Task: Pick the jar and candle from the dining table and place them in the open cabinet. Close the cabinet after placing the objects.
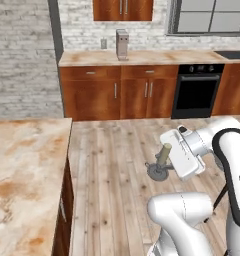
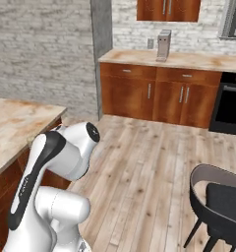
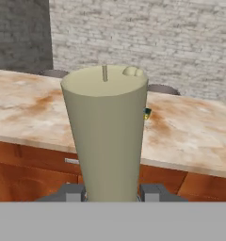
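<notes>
1. In the left base view the gripper (image 1: 168, 156) is largely hidden behind the white hand; its fingertips cannot be made out there, only the candle (image 1: 164, 154) jutting from the hand's left side.
2. In the hand view the candle (image 3: 107, 132) rises from between the two fingers (image 3: 69, 193), which close against its lower end on either side; the round holder is cut off below the frame.
3. In the left base view the candle's long axis tilts slightly off upright, top up and to the right, its dark dish holder (image 1: 157, 172) below, in the air over the wood floor (image 1: 112, 170).
4. Seen from the hand, its wick end points away from the fingers, toward the table (image 3: 190, 136) beyond.
5. A small object beside the candle's right edge on the table is too hidden to identify.
6. In the left base view the table (image 1: 22, 170) stands well left of the gripper.
</notes>
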### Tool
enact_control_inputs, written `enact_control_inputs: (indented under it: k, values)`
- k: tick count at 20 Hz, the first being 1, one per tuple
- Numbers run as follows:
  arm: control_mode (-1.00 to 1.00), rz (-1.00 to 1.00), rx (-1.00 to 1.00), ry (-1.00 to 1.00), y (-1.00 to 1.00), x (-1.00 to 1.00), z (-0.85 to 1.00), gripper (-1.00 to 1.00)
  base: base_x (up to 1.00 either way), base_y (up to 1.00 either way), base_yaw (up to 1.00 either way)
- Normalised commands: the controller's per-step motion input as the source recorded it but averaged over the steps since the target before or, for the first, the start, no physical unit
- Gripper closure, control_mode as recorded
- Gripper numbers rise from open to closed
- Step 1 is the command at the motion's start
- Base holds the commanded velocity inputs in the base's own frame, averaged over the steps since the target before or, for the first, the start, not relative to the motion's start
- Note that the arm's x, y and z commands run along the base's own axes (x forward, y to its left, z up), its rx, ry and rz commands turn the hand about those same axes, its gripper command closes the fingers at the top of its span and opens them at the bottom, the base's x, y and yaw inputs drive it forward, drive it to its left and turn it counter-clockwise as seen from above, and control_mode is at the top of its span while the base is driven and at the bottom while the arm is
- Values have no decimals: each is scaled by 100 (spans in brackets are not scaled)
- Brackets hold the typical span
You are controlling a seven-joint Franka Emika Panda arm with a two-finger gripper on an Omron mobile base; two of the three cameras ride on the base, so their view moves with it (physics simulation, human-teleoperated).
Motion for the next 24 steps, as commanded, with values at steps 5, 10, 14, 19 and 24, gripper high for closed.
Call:
enact_control_inputs:
  k: [5,10,14,19,24]
  values:
    - [100,0,0,0,0,0,0,100,49,-7,-21]
    - [100,0,0,0,0,0,0,100,56,-9,-10]
    - [100,0,0,0,0,0,0,100,56,-8,-9]
    - [100,0,0,0,0,0,0,100,55,-8,-10]
    - [100,0,0,0,0,0,0,100,54,-8,-9]
